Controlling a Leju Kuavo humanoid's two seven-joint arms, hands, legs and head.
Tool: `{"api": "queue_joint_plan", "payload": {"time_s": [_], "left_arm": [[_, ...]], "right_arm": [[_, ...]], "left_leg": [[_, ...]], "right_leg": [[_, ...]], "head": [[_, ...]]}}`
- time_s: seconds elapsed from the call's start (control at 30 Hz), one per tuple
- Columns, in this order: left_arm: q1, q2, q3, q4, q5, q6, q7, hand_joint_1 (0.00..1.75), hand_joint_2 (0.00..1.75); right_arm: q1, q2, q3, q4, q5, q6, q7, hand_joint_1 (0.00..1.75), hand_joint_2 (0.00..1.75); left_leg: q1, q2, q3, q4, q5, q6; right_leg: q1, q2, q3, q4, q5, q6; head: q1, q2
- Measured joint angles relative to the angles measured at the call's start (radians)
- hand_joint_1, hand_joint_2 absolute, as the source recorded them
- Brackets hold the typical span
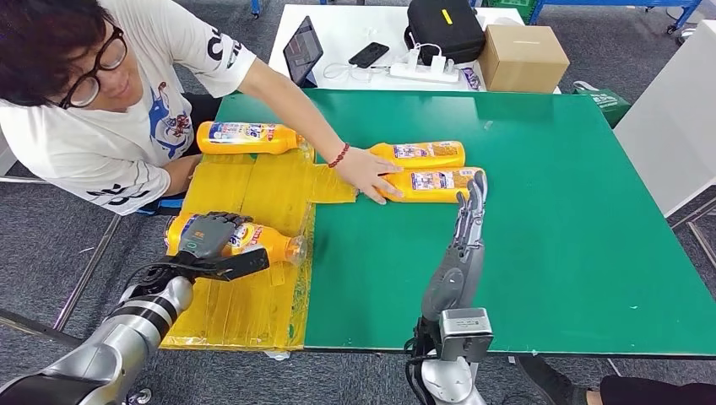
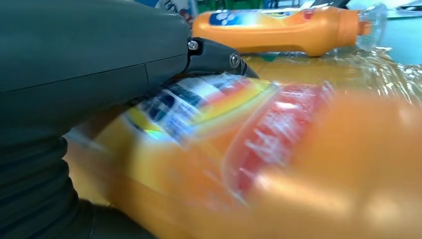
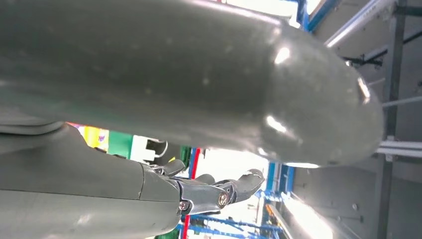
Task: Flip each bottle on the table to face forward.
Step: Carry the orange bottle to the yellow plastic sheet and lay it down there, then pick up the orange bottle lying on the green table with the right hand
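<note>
floor: grey carpet [image 1: 51,253]
near table [image 1: 574,211]: green top
far table [image 1: 338,34]: white, w/ cardboard box [image 1: 522,57], black bag [image 1: 445,29], tablet [image 1: 302,49]

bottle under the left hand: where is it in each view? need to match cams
Head view: held bottle lies at lower left on the yellow sheet, under the left hand.
Left wrist view: the held bottle is blurred in the foreground, against the hand's cover.
Right wrist view: not in it.
Shared landmark: the far bottle by the person, seen again in the left wrist view.
</note>
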Motion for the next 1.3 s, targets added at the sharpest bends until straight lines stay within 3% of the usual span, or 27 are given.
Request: {"api": "queue_joint_plan", "payload": {"time_s": [0.23, 0.5, 0.8, 0.87, 0.93, 1.0, 1.07, 1.3], "left_arm": [[0.011, 0.014, 0.025, 0.002, 0.061, -0.079, -0.056, 0.0, 0.0], [0.011, 0.065, 0.055, -0.011, 0.189, -0.327, -0.201, 0.0, 0.0], [0.024, 0.086, 0.081, -0.052, 0.327, -0.403, -0.222, 0.0, 0.0], [0.053, 0.073, 0.106, -0.083, 0.412, -0.343, -0.25, 0.0, 0.87], [0.101, 0.035, 0.15, -0.147, 0.518, -0.206, -0.271, 0.0, 1.75], [0.154, -0.017, 0.204, -0.25, 0.63, -0.028, -0.292, 0.0, 1.75], [0.196, -0.062, 0.245, -0.357, 0.707, 0.088, -0.302, 0.0, 1.75], [0.265, -0.116, 0.295, -0.549, 0.761, 0.129, -0.299, 0.0, 1.75]], "right_arm": [[0.0, 0.007, -0.005, 0.029, -0.019, 0.037, 0.0, 0.0, 0.0], [-0.003, 0.017, -0.025, 0.057, -0.065, 0.067, 0.0, 0.0, 0.0], [-0.007, 0.025, -0.041, 0.078, -0.071, 0.064, 0.0, 0.0, 0.0], [-0.007, 0.027, -0.043, 0.085, -0.06, 0.069, 0.001, 0.0, 0.87], [-0.01, 0.03, -0.045, 0.107, -0.011, 0.091, 0.02, 0.0, 1.75], [-0.02, 0.031, -0.046, 0.146, 0.088, 0.129, 0.081, 0.0, 1.75], [-0.031, 0.03, -0.046, 0.192, 0.175, 0.157, 0.135, 0.0, 1.75], [-0.048, 0.029, -0.047, 0.269, 0.223, 0.167, 0.16, 0.0, 1.75]], "left_leg": [[0.0, -0.003, 0.004, 0.0, 0.0, 0.0], [0.0, -0.004, 0.01, -0.001, -0.001, -0.001], [0.0, -0.003, 0.011, -0.001, -0.001, -0.001], [0.0, -0.002, 0.011, -0.001, -0.001, -0.001], [0.0, -0.001, 0.008, -0.001, 0.0, -0.001], [0.0, -0.001, 0.005, 0.0, 0.0, -0.001], [0.0, -0.002, 0.003, 0.0, 0.0, -0.001], [0.0, -0.002, -0.001, 0.0, 0.0, -0.001]], "right_leg": [[0.0, -0.002, 0.005, 0.0, -0.001, -0.001], [0.0, -0.002, 0.011, 0.0, -0.002, -0.001], [0.0, -0.002, 0.011, 0.0, -0.002, -0.001], [0.0, -0.002, 0.01, 0.0, -0.001, -0.001], [0.0, -0.001, 0.007, 0.0, -0.001, -0.001], [0.0, -0.002, 0.005, 0.0, -0.001, -0.001], [0.0, -0.002, 0.003, 0.0, -0.001, -0.001], [0.0, -0.002, -0.001, 0.0, -0.001, -0.001]], "head": [[0.0, 0.0], [0.0, 0.0], [0.0, 0.0], [0.0, 0.0], [0.0, 0.0], [0.0, 0.0], [0.001, 0.0], [0.0, 0.0]]}}
